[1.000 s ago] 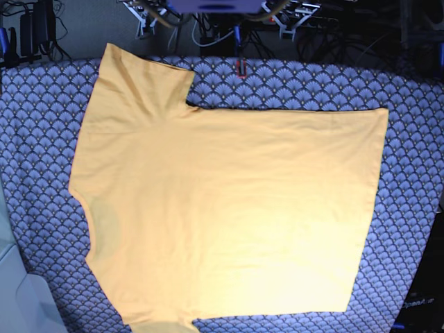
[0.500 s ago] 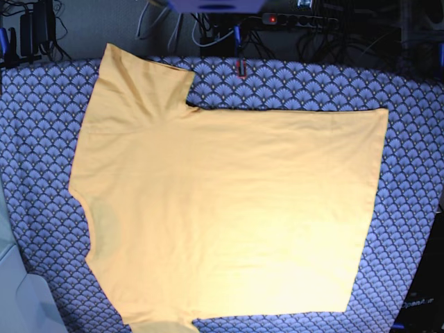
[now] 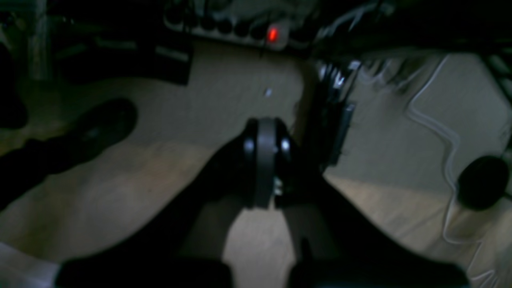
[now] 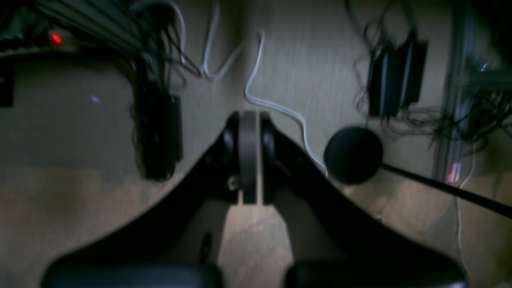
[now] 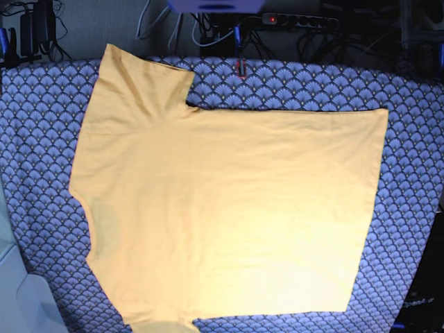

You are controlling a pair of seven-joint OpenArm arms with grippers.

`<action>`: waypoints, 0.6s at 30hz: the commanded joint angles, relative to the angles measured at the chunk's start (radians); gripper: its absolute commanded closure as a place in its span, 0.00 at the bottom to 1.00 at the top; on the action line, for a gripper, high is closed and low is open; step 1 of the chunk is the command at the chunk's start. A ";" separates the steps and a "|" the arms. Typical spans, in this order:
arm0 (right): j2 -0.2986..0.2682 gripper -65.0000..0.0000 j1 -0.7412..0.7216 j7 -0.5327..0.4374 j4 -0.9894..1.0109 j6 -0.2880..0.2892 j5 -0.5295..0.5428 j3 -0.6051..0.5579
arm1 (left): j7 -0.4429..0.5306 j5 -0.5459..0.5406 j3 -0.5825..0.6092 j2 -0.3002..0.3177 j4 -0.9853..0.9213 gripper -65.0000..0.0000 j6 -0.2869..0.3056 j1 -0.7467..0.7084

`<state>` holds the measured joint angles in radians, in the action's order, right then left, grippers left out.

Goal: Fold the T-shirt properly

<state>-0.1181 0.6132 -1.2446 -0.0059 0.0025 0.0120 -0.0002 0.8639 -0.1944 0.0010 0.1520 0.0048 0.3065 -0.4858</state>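
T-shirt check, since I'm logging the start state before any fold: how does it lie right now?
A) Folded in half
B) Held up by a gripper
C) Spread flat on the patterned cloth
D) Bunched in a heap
C: the T-shirt lies spread flat on the patterned cloth, with both sleeves out and no gripper on it.

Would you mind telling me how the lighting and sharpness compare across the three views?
Base view: bright and fairly sharp, with glare washing out the lower middle of the T-shirt on the patterned cloth. Left wrist view: dark and blurred; the left gripper is a near-black shape over dim floor. Right wrist view: equally dim and soft around the right gripper, cables smeared.
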 commanded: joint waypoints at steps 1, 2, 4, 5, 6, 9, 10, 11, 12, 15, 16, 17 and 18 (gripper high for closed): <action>-0.001 1.00 0.044 -0.073 0.006 0.000 0.001 0.002 | 0.071 -0.014 0.000 0.004 -0.005 1.00 0.006 -0.054; -0.001 1.00 0.066 -0.125 0.006 0.000 0.001 0.002 | 0.133 -0.018 0.000 0.002 -0.005 1.00 0.006 -0.078; -0.001 1.00 0.098 -0.136 -0.001 -0.002 0.004 0.002 | 0.257 -0.018 0.000 -0.001 -0.005 1.00 0.006 -0.130; -0.001 1.00 0.104 -0.133 -0.007 -0.002 0.016 0.002 | 0.320 -0.018 0.000 -0.004 -0.005 1.00 0.004 -0.155; -0.001 1.00 0.112 -0.136 -0.012 0.000 0.023 0.002 | 0.378 -0.020 -0.002 -0.005 -0.005 1.00 0.001 -0.182; -0.001 1.00 0.130 -0.136 -0.013 0.000 0.023 0.001 | 0.452 -0.021 -0.002 -0.010 0.001 1.00 -0.003 -0.244; -0.001 1.00 0.130 -0.136 -0.021 0.000 0.023 0.001 | 0.450 -0.021 -0.002 -0.013 0.008 1.00 -0.003 -0.253; -0.001 1.00 0.136 -0.136 -0.035 0.000 0.024 0.001 | 0.450 -0.021 -0.002 -0.018 0.016 1.00 -0.002 -0.256; -0.002 1.00 0.153 -0.136 -0.056 0.000 0.024 0.001 | 0.450 -0.021 -0.002 -0.021 0.033 1.00 0.000 -0.264; -0.002 1.00 0.250 -0.136 -0.222 0.000 0.024 0.002 | 0.450 -0.021 -0.002 -0.021 0.125 1.00 0.001 -0.320; -0.002 1.00 0.297 -0.134 -0.303 -0.002 0.026 0.004 | 0.450 -0.021 -0.002 -0.021 0.182 1.00 -0.002 -0.351; -0.002 1.00 0.343 -0.131 -0.392 -0.002 0.029 0.004 | 0.450 -0.021 -0.002 -0.021 0.249 1.00 -0.003 -0.386; -0.002 1.00 0.379 -0.129 -0.463 -0.002 0.042 0.004 | 0.450 -0.023 -0.002 -0.021 0.307 1.00 -0.005 -0.423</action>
<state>-0.1158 0.9733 -1.3502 -0.4820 0.0002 0.0437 -0.0002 1.2934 -0.2142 0.0010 0.1280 0.3290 0.2989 -0.8635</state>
